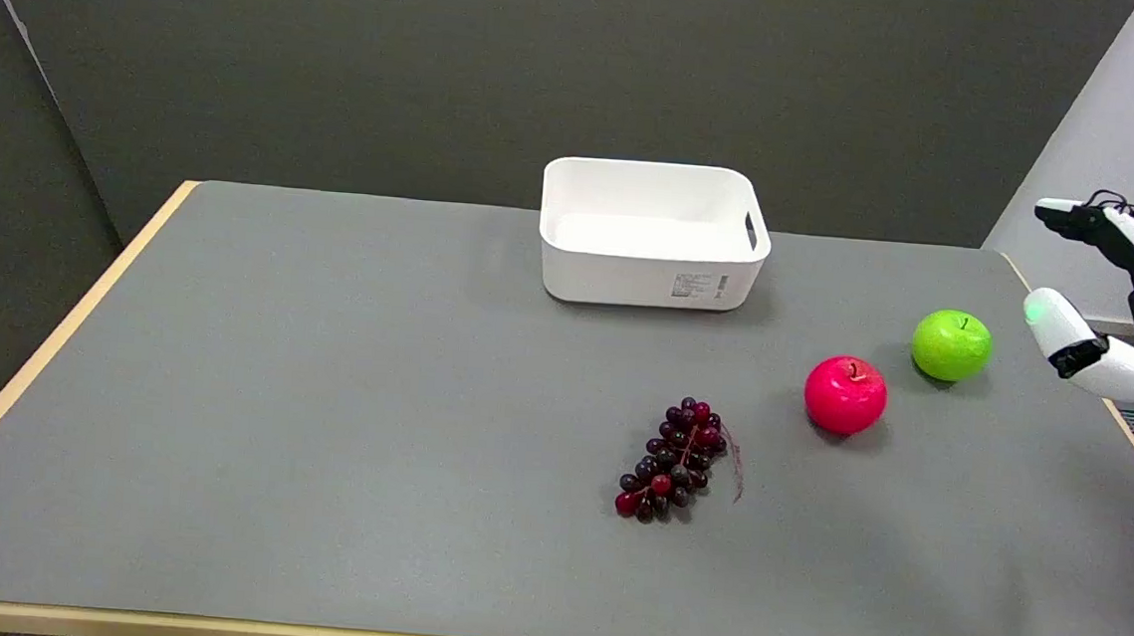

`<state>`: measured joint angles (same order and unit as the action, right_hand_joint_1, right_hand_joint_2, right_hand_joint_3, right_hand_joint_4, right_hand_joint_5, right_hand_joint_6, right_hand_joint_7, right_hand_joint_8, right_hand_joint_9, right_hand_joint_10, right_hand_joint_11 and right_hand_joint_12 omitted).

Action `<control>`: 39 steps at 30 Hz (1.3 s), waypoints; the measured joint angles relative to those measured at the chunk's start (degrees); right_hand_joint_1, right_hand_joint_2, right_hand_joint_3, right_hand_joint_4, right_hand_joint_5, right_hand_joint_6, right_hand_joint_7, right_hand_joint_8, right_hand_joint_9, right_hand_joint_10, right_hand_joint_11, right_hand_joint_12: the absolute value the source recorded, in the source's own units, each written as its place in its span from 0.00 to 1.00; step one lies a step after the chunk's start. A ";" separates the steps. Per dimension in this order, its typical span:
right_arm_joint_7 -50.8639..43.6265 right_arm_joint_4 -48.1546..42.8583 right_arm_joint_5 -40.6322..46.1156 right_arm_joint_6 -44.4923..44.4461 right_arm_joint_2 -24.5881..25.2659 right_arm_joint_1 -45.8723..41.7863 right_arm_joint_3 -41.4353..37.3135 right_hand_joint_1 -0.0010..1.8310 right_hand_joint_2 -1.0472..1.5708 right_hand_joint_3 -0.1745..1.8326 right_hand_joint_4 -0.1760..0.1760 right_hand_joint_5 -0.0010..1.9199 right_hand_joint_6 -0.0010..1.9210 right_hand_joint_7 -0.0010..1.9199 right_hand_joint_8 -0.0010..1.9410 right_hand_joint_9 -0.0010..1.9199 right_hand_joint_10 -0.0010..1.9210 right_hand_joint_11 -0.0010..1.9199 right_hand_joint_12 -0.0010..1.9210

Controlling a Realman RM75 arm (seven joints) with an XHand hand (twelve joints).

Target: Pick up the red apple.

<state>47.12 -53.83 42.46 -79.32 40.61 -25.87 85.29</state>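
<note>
The red apple (845, 394) stands upright on the grey table, right of centre, with its stem up. My right hand (1122, 297) hovers at the picture's right edge, above the table's right rim, well to the right of the red apple and apart from it. Its fingers are spread and it holds nothing. A green apple (950, 345) lies between the hand and the red apple, slightly farther back.
A bunch of dark red grapes (677, 459) lies left of and nearer than the red apple. A white bin (651, 264) stands at the back centre. The table's wooden edge (1132, 437) runs below the hand.
</note>
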 measured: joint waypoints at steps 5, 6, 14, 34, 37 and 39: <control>0.96 0.02 -0.54 -0.57 0.05 -0.89 -0.92 0.09 0.65 0.57 0.83 0.16 0.32 0.23 0.26 0.18 0.42 0.08 0.63; 1.07 -0.07 -0.68 -0.58 0.08 -1.00 -1.07 0.10 0.64 0.57 0.83 0.16 0.32 0.22 0.26 0.18 0.41 0.07 0.62; 2.53 -1.05 -3.69 -0.69 0.02 -1.56 -2.19 0.12 0.63 0.57 0.82 0.16 0.32 0.23 0.26 0.17 0.42 0.04 0.58; 8.83 -3.50 -24.05 3.18 2.28 2.88 -1.68 0.19 0.64 0.51 0.77 0.17 0.32 0.24 0.24 0.17 0.46 0.05 0.64; 8.26 -3.38 -27.32 4.11 3.26 4.08 -1.16 0.19 0.64 0.51 0.76 0.17 0.32 0.24 0.24 0.17 0.46 0.05 0.64; 7.66 -3.23 -29.16 4.92 3.80 4.77 -0.70 0.19 0.64 0.51 0.76 0.17 0.32 0.24 0.24 0.16 0.46 0.05 0.64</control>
<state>54.78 -57.06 13.29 -74.39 44.42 -21.10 84.59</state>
